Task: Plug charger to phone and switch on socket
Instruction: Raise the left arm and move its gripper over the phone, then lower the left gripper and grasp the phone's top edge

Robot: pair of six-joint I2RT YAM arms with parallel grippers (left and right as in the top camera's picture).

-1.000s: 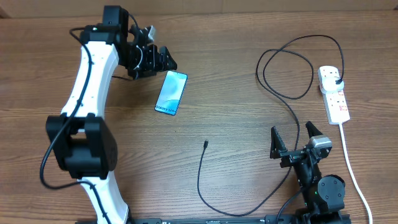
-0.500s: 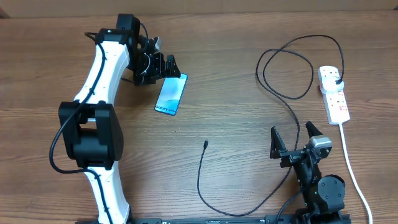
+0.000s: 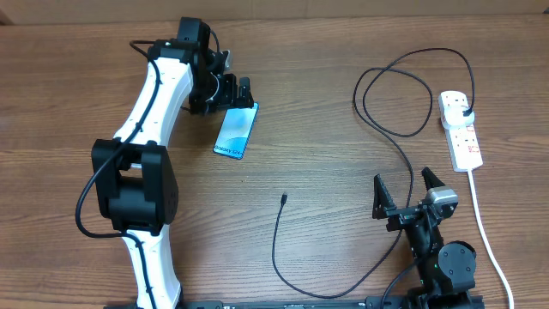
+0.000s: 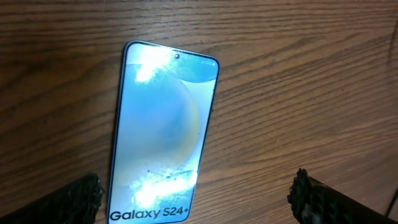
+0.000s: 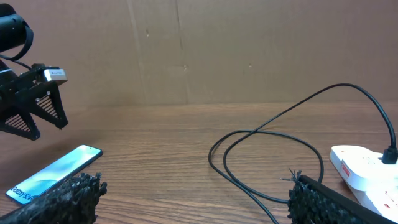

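Left claw [image 3: 238,93] hangs wide open over the phone [image 3: 236,129], which lies flat on the counter [image 3: 326,146], long axis running near-to-far. The charger [image 3: 284,199] tip lies well apart, toward the wide-open right claw [image 3: 401,178].

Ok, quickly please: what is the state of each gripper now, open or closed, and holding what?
Left gripper: open, holding nothing, over the phone.
Right gripper: open, holding nothing.
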